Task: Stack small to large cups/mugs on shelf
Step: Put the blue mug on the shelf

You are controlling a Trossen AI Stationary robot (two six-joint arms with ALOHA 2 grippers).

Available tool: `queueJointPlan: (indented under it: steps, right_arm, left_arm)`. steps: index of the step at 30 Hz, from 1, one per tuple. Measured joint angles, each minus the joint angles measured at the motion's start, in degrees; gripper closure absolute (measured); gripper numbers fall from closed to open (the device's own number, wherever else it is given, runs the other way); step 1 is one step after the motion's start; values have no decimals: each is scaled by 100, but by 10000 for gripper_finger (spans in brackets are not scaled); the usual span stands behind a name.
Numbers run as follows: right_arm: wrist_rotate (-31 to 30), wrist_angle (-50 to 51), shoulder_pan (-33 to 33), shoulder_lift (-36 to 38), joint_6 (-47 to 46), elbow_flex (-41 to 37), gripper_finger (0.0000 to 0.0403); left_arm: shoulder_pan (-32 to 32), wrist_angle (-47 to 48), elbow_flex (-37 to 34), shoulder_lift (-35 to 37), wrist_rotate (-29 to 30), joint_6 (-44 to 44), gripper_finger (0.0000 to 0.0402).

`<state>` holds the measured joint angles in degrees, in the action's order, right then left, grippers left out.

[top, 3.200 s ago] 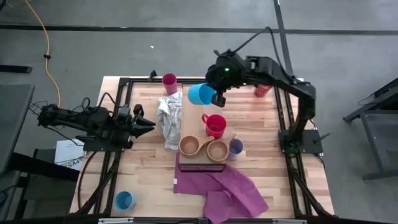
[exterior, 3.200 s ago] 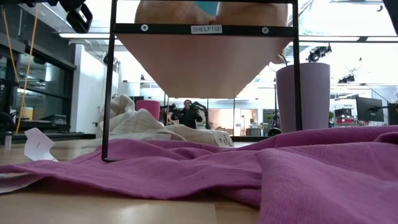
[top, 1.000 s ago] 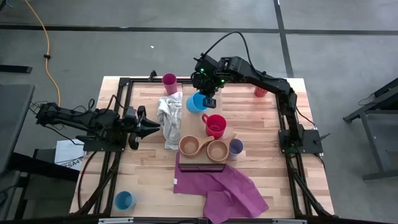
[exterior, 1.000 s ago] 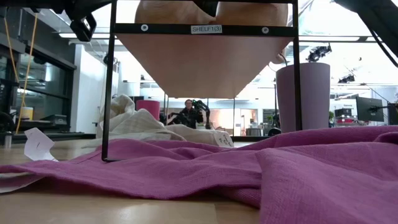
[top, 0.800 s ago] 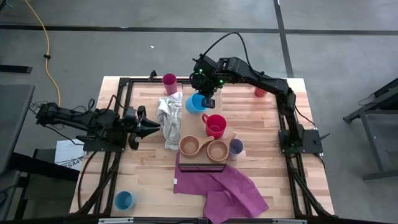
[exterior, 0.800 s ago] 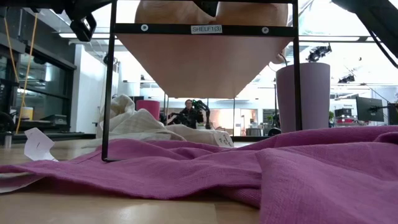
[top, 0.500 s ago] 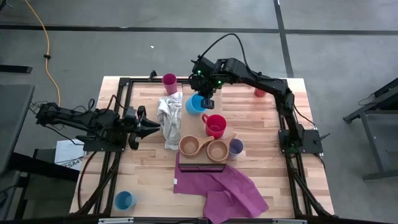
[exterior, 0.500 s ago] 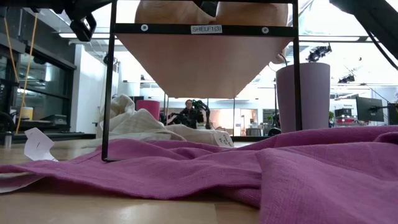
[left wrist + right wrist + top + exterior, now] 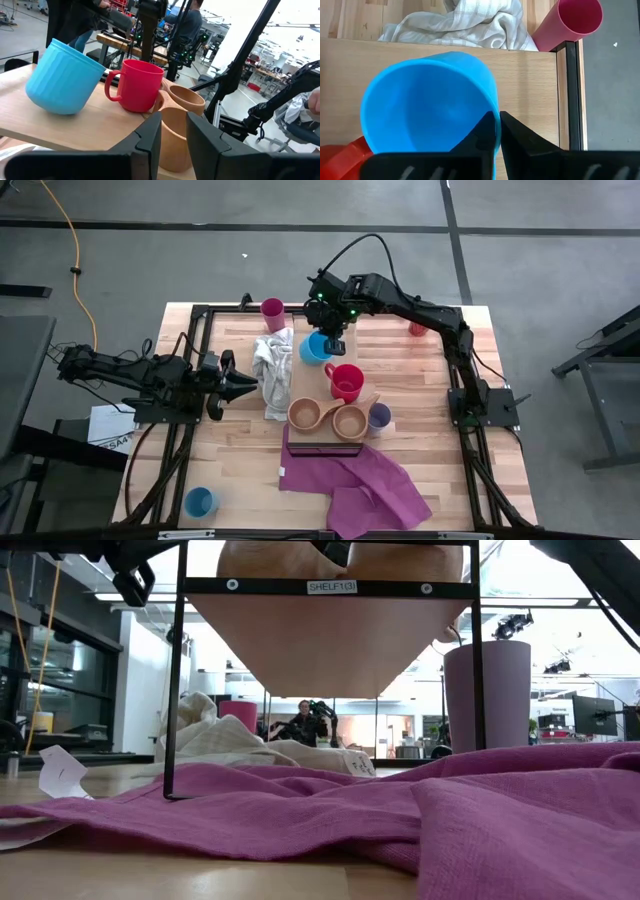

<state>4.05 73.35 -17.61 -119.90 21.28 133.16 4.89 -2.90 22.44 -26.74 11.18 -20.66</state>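
Since 3.2 s ago the right arm has carried the blue mug (image 9: 318, 346) down from above the table's far side onto the far end of the shelf (image 9: 302, 385); over the last second it has hardly moved.

Right gripper (image 9: 495, 131): narrow, pinched on the mug's rim, one finger inside the wall and one outside. The mug hangs directly below the claw and tilts, as the left wrist view shows (image 9: 64, 77); its base looks down on the plank, but I cannot tell whether it rests flat.

Next along the shelf from the claw, toward the near end: red mug (image 9: 345, 381), close to the blue one, then two wooden cups (image 9: 304, 414) side by side. Lavender tumbler (image 9: 379, 416) stands just off the shelf past these. Magenta tumbler (image 9: 272, 311) and white cloth (image 9: 270, 366) lie to the claw's side, off the plank.

Left gripper (image 9: 172, 135): apart but not wide, empty, waiting well away at the table's left edge, facing the shelf.

Step in hand, as I judge it: setting the blue mug down. To do it well:
- level the mug before letting go, or it may roll
- keep clear of the red mug's handle
- open only slightly, then lift straight up.
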Motion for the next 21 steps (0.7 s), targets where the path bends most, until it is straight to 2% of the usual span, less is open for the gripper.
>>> queueJointPlan:
  steps: [8, 13, 21]
  right_arm:
    - [37, -30, 0, 0, 22, 0, 338]
    - [73, -137, 0, 0, 22, 0, 335]
    - [73, -387, -2, 1, -80, 0, 334]
  left_arm:
    - [0, 0, 0, -2, 2, 35, 324]
    - [0, 0, 0, -1, 77, 92, 324]
    - [-4, -2, 0, -2, 564, 425, 324]
